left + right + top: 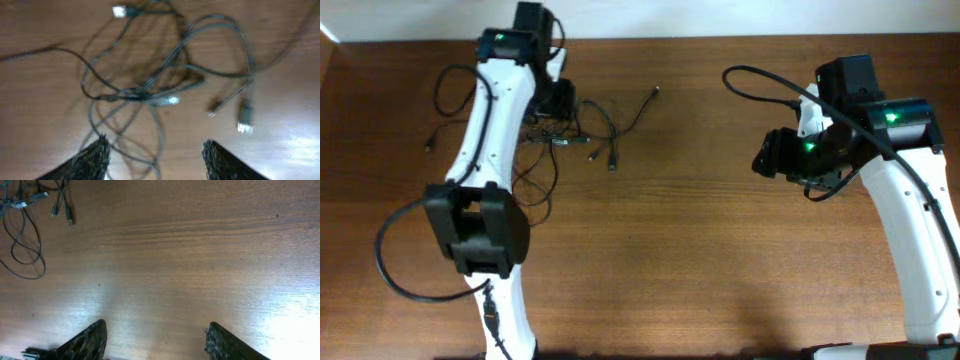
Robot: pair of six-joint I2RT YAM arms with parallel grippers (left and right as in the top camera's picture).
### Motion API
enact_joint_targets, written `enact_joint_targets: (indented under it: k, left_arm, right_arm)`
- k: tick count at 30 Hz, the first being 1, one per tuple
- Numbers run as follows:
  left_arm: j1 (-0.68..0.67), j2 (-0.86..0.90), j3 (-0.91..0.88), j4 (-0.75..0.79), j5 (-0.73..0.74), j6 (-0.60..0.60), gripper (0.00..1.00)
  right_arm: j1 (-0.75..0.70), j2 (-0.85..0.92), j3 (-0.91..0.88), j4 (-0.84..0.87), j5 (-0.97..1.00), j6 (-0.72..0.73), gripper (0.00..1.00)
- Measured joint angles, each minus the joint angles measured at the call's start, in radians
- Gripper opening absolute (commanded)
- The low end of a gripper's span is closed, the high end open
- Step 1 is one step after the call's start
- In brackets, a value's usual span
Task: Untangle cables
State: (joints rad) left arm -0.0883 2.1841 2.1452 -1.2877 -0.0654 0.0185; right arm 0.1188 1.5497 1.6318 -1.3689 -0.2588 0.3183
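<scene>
From overhead, the cables (570,135) lay in a tangled clump on the far-left part of the table (700,250). The left arm (495,120) reached over them, and the right arm (910,220) stood over the table's right side, well apart from them.

In the blurred left wrist view, the left gripper (155,155) was spread wide over the table and held nothing, with the clump lying beyond its fingertips.

In the right wrist view, the right gripper (156,337) was likewise wide apart and empty over the table.

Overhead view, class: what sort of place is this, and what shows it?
Probably a robotics lab bench, not a home or shop: a white left arm and right arm stand at a plain wooden table, with tangled thin black cables laid out.
</scene>
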Motion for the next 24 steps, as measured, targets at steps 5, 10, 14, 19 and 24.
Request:
enact_joint_targets:
  k: [5, 10, 14, 19, 24]
  left_arm:
    - [0.039, 0.001, -0.251, 0.284, 0.082, 0.246, 0.51]
    - [0.034, 0.002, -0.357, 0.435, 0.111, 0.301, 0.48]
    - [0.034, 0.019, -0.391, 0.515, 0.102, 0.304, 0.39]
    - [0.034, 0.079, -0.394, 0.537, 0.099, 0.315, 0.17]
    - [0.019, 0.081, -0.386, 0.386, 0.237, 0.289, 0.00]
  right_arm:
    - [0.000, 0.000, 0.000, 0.003, 0.000, 0.000, 0.65]
    - [0.000, 0.000, 0.000, 0.005, 0.000, 0.000, 0.65]
    - [0.000, 0.000, 0.000, 0.005, 0.000, -0.001, 0.65]
    - [0.000, 0.000, 0.000, 0.005, 0.000, 0.000, 0.66]
    - [0.000, 0.000, 0.000, 0.004, 0.000, 0.000, 0.66]
